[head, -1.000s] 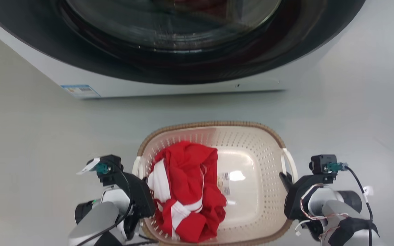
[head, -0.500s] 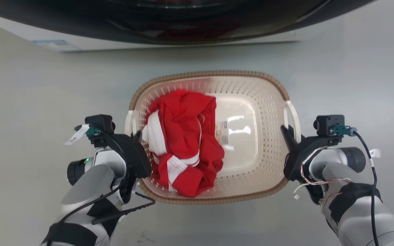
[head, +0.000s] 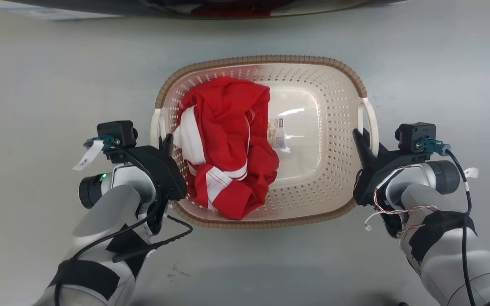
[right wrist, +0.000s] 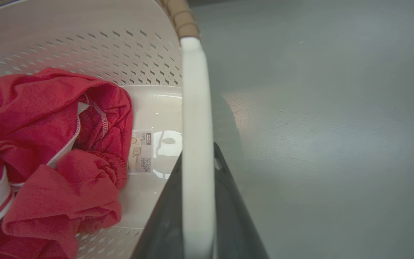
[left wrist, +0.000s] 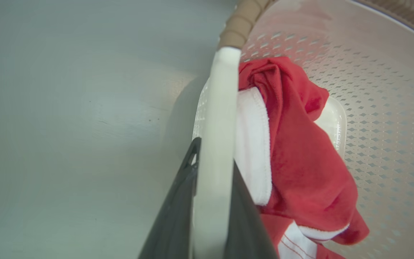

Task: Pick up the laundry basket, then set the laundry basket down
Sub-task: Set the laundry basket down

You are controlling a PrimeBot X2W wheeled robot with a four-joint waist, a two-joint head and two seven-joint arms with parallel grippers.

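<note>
The laundry basket [head: 262,59] is cream and perforated with a brown woven rim. It sits over the grey floor between my arms. A crumpled red and white garment [head: 228,144] fills its left half, and a label [head: 277,132] shows on the bare bottom. My left gripper [head: 166,142] is shut on the left white loop handle [left wrist: 216,108]. In the left wrist view one dark finger [left wrist: 174,208] lies on each side of the handle. My right gripper [head: 362,138] is shut on the right handle [right wrist: 196,108] the same way. I cannot tell whether the basket's bottom touches the floor.
The washing machine's dark door and white front [head: 228,6] run along the top edge of the head view, beyond the basket. Bare grey floor [head: 36,85] lies on every side of the basket and my arms.
The head view has tilted down, so the washing machine has slid almost out at the top. The basket and both grippers sit higher and look slightly larger. Both grips on the handles are unchanged.
</note>
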